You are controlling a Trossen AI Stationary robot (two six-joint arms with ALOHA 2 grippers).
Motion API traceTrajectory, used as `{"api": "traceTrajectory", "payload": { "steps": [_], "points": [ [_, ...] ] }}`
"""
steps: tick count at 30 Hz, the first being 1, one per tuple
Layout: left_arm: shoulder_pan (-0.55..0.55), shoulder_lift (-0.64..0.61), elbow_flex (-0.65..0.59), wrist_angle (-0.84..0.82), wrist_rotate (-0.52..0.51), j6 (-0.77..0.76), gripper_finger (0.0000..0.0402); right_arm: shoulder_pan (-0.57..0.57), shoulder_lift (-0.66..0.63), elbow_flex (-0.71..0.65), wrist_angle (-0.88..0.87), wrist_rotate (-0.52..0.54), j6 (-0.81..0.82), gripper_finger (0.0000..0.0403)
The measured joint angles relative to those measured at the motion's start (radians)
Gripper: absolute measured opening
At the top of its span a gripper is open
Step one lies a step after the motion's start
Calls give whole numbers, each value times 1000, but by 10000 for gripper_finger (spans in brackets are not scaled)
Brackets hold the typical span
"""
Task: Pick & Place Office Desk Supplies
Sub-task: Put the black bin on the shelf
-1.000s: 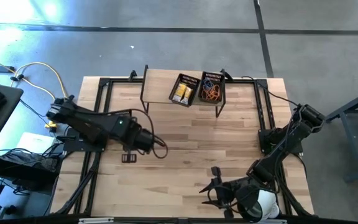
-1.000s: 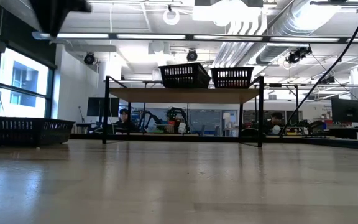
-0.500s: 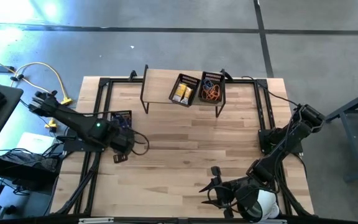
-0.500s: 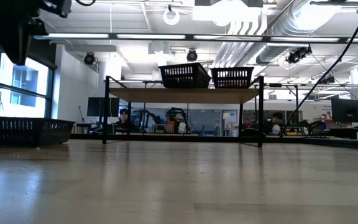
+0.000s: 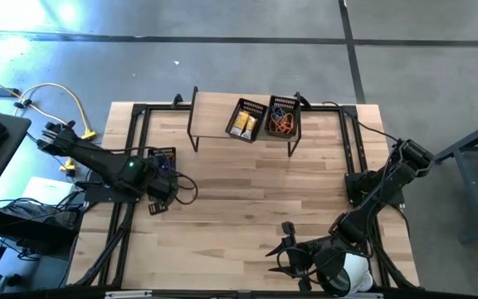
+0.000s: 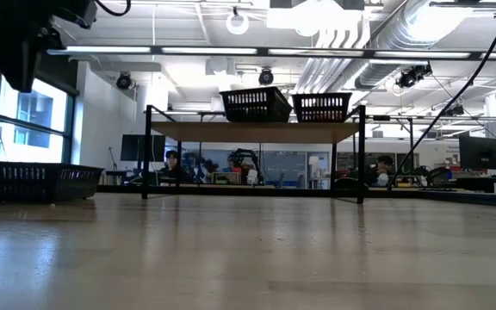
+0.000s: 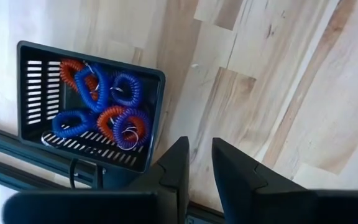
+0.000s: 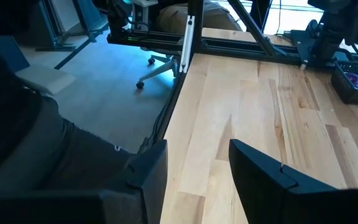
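Wood tabletop [image 7: 278,93]; my left gripper's [image 7: 199,163] fingers nearly clenched, empty; I'd spread them over the coils [image 7: 98,102] ahead.

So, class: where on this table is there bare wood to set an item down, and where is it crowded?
Bare: the wide middle of the table, between the shelf and the right gripper. Crowded: the shelf's two baskets and the coil basket under the left gripper.
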Motion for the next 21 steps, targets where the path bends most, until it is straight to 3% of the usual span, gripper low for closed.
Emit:
{"api": "traceTrajectory", "payload": {
  "steps": [4,14,21],
  "points": [
    [0,0,-35,26,2,2,89,0,0,0,0,0,0,160],
    [0,1,-174,55,-7,30,202,0,0,0,0,0,24,160],
    [-17,1,-238,141,-15,174,217,0,0,0,6,0,25,160]
  ]
}}
